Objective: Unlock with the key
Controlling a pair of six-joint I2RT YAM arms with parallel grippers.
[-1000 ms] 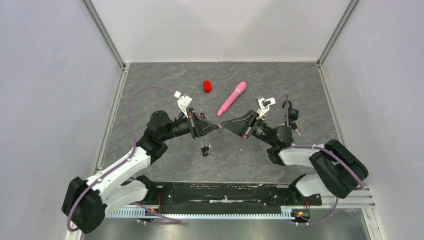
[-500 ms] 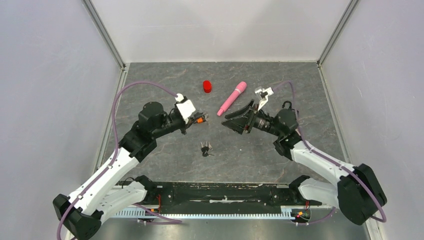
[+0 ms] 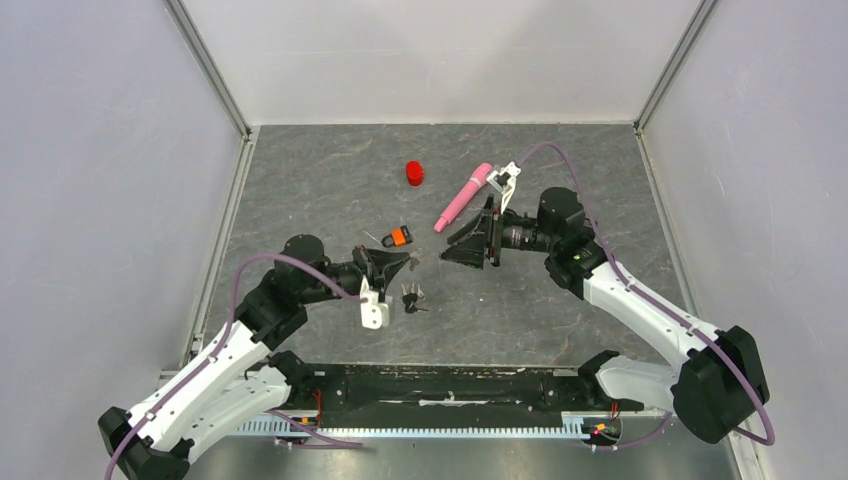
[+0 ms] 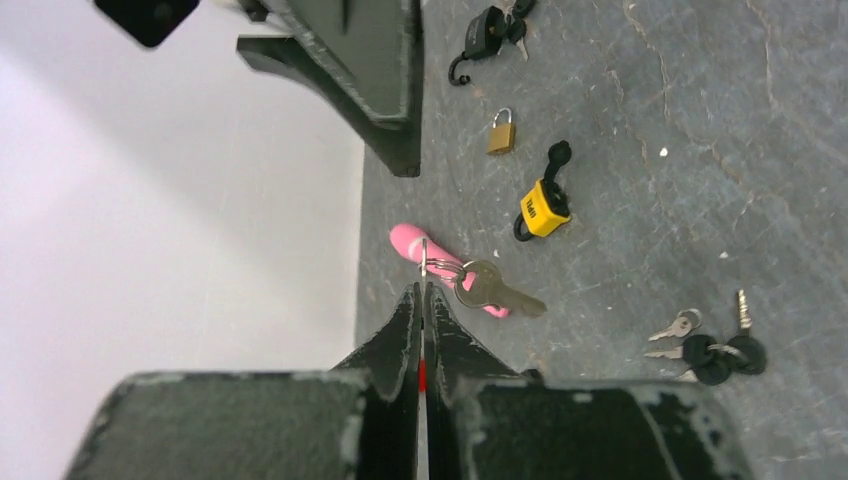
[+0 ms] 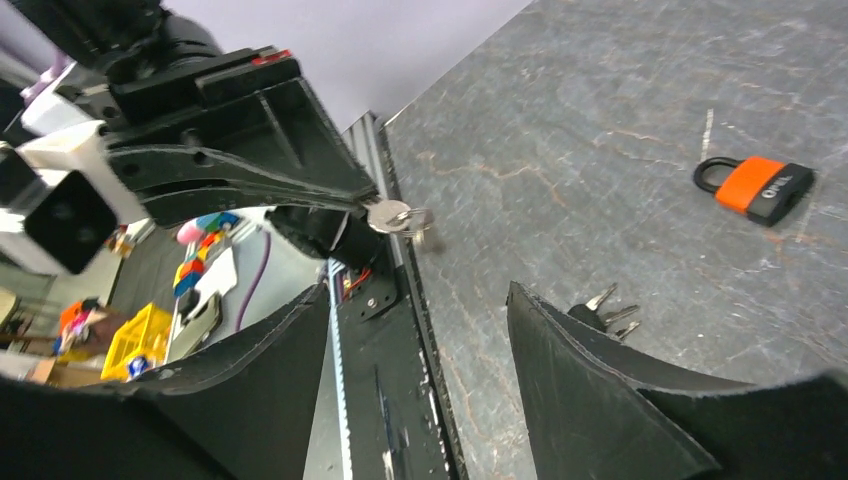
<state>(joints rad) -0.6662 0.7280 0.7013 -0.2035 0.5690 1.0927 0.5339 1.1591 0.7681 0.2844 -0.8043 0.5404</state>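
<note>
A key point(image 4: 490, 290) on its ring is being pinched in the tightly closed left gripper point(image 4: 423, 292). The right gripper point(image 5: 418, 300) is being held wide apart, with nothing in it, facing the key. The orange padlock point(image 3: 400, 237) is being left lying on the table point(image 3: 300, 180), near both grippers, touched by neither

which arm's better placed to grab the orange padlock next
Right. Its gripper is open and empty, close to the orange padlock, which lies free. The left gripper is shut on the key, so it is probably best kept for inserting.
</note>
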